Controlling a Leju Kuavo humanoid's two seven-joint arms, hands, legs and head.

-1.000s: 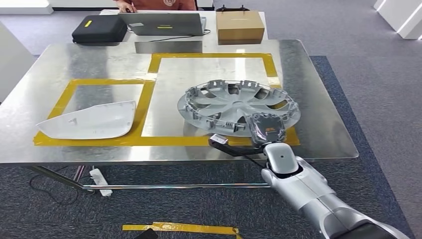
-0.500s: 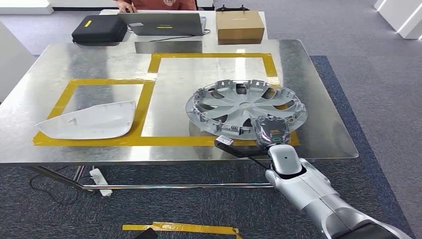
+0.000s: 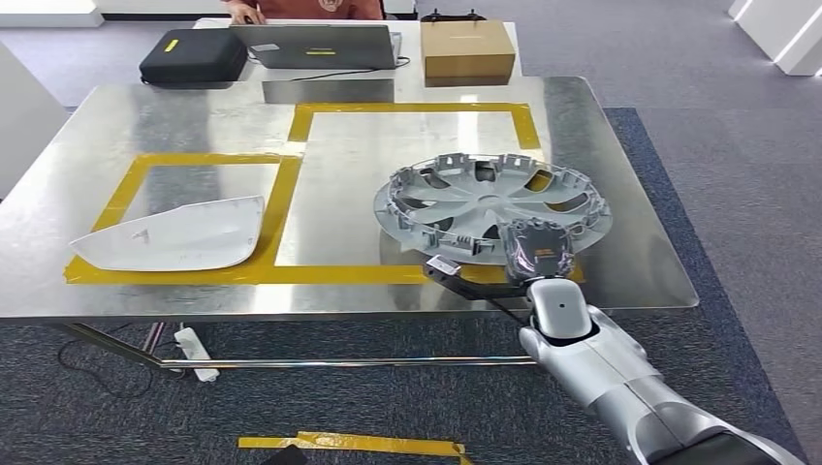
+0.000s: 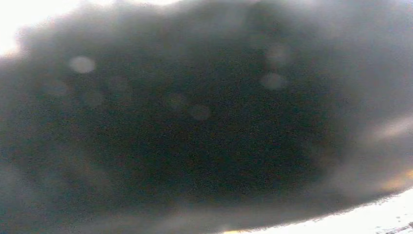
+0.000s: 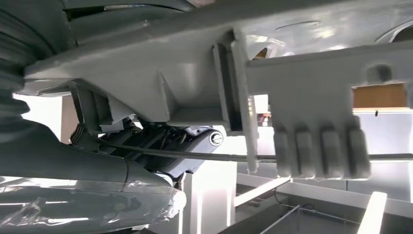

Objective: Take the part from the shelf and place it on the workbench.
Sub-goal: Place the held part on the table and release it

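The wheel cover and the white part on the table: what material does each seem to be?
The wheel cover looks like moulded plastic with matte silver-grey paint: thin spokes and small clips along its rim. The white part seems smooth plastic, slightly glossy. The table looks like brushed metal, reflective.

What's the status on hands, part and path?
Right robot hand grips wheel cover at near rim. Cover over yellow-taped zone on workbench. White mirror shell clear to the left.
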